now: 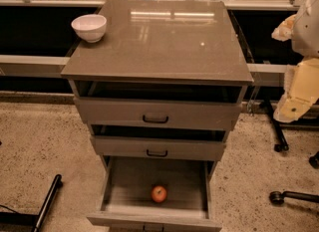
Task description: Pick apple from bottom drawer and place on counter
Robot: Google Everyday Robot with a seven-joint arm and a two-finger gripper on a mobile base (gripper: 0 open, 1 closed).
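Observation:
The apple, small and red-orange, lies on the pale wood floor of the bottom drawer, which is pulled fully open at the foot of the cabinet. The counter is the glossy grey-brown top of the cabinet, reflecting light. My gripper hangs on the cream-coloured arm at the right edge of the camera view, beside the cabinet above the height of the counter. It is well to the right of and above the apple and touches nothing.
A white bowl stands at the counter's left edge. The two upper drawers are partly open. Black chair legs and casters are on the speckled floor to the right, and a dark bar to the left.

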